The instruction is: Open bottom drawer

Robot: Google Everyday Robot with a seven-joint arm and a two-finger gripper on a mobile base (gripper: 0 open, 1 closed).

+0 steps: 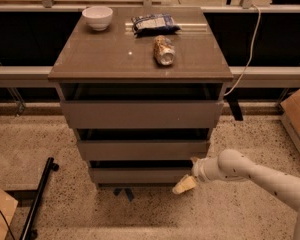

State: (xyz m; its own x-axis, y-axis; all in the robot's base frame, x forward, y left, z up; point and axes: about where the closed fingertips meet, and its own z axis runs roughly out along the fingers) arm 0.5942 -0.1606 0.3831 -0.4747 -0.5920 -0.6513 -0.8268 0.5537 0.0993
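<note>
The grey-brown cabinet [140, 69] has three drawers. The bottom drawer [140, 175] is the lowest one, with a plain flat front, a dark gap above it. My gripper [189, 176] comes in from the lower right on a white arm [260, 176]. It sits at the right end of the bottom drawer's front, with one cream fingertip [184, 185] just below the front's lower right corner and the other by the top edge.
On the cabinet top lie a white bowl [97, 17], a blue snack bag [155, 23] and a tipped can [164, 50]. A cardboard box [297, 119] stands at the right. A black stand leg [37, 199] lies on the floor at the left. A cable [245, 59] hangs at the right.
</note>
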